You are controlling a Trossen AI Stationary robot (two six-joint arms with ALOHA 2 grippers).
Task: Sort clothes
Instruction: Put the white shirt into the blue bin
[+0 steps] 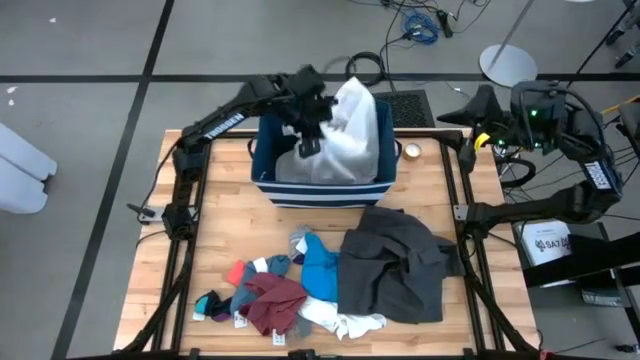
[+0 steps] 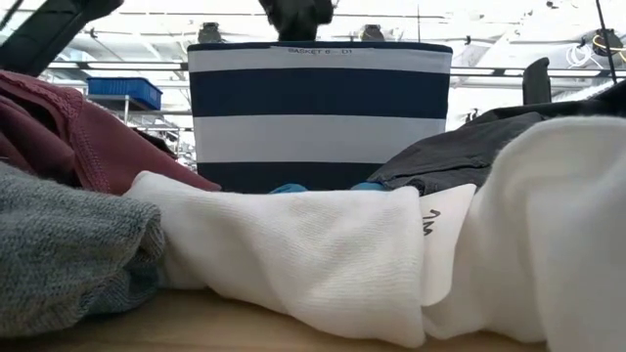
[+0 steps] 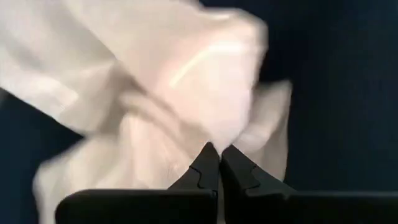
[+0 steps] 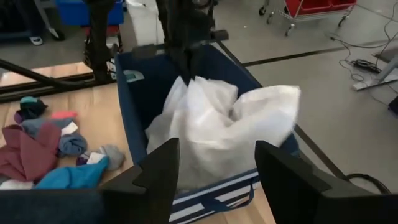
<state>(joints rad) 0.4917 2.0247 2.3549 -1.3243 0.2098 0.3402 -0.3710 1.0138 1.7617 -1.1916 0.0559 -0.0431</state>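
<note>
From above, we see the wooden bench (image 1: 215, 250) evenly and brightly lit, with only soft, short shadows beside the dark grey garment (image 1: 395, 265). At bench height, ceiling lights glare behind the striped bin (image 2: 318, 112), and the nearest white fabric (image 2: 323, 254) and grey fabric (image 2: 68, 249) fill the foreground out of focus. In the left wrist view, the large white garment (image 3: 161, 93) is smeared and overexposed against near-black surroundings. The right wrist view is bright, with the right claw (image 4: 217, 177) soft-edged and dark.
</note>
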